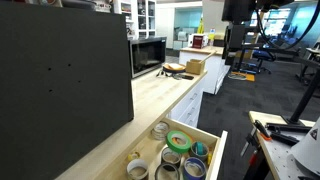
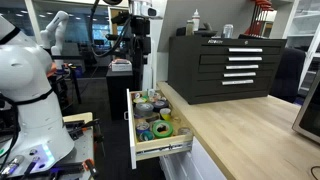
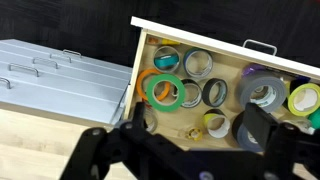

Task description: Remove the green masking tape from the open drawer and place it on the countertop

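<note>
- Wrist view: the countertop (image 3: 40,145) is running alongside the drawer, giving me a landing spot close by.
- The drawer (image 3: 200,28) is standing pulled out, so its rolls are facing up at me.
- My gripper (image 3: 190,135) is hovering well above it, jaws spread wide and gripping nothing, ready for descending.
- The green tape (image 3: 163,90) is lying flat among other rolls, toward the countertop side.

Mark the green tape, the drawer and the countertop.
Green tape (image 3: 150,93): wrist view, left side of its ring.
Drawer (image 3: 195,36): wrist view, white rim along its top edge.
Countertop (image 2: 245,125): in an exterior view, bare wood beside the drawer.
</note>
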